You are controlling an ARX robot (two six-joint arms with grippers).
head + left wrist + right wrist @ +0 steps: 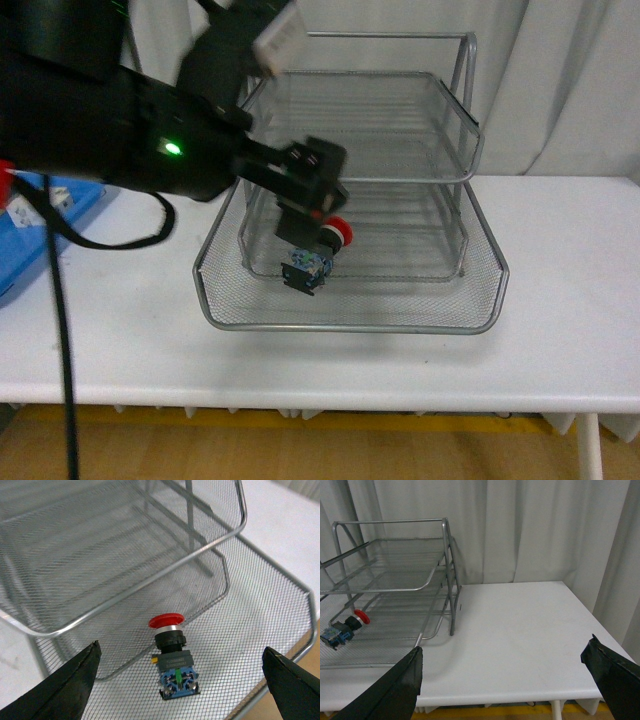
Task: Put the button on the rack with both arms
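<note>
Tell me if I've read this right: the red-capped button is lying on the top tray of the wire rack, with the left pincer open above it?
Not quite. The button lies on the bottom tray of the rack, not the top one. The left wrist view shows it resting on the lowest mesh, below the upper trays. The rest holds: the left pincer is open above it, its fingers wide apart.
</note>
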